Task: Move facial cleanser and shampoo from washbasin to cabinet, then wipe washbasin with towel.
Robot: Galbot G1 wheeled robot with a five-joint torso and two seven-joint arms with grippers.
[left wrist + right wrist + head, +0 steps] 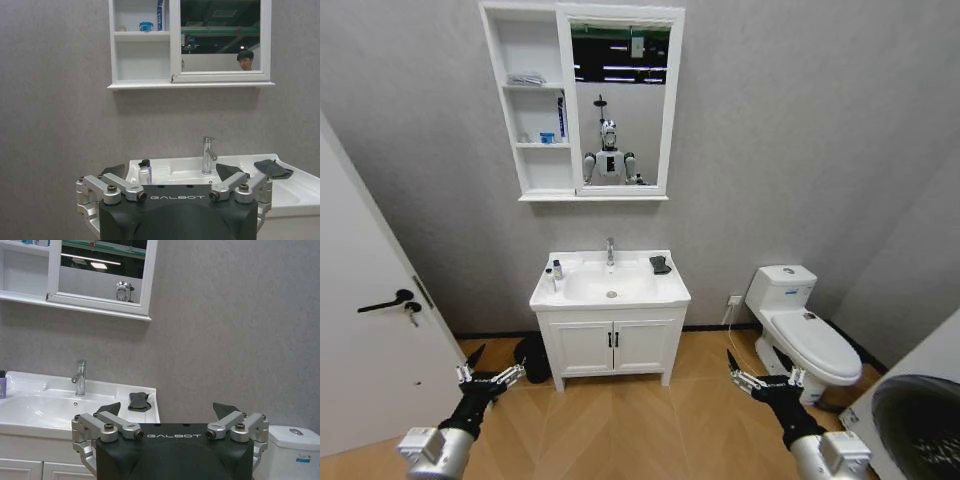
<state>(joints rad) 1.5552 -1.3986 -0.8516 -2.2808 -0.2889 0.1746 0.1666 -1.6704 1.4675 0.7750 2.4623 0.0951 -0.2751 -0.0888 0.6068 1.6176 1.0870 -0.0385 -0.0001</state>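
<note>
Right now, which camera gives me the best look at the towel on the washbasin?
The right wrist view: the towel lies unobstructed on the washbasin rim, beside the tap. The left wrist view shows it at the far end, side-on. The head view shows it small, at the basin's right back corner.

On the black housing of my left gripper (175, 176) I read the word GALBOT in pale capitals, set between the two finger linkages; the same word GALBOT stands on the black housing of my right gripper (169, 414), in the same place. The toilet (296, 444) beside the vanity carries a small blue and white sticker on its tank, but I cannot make out what it says; the blue tube (160, 15) standing in the cabinet (142, 36) has markings down its side that are too small for me to read.
</note>
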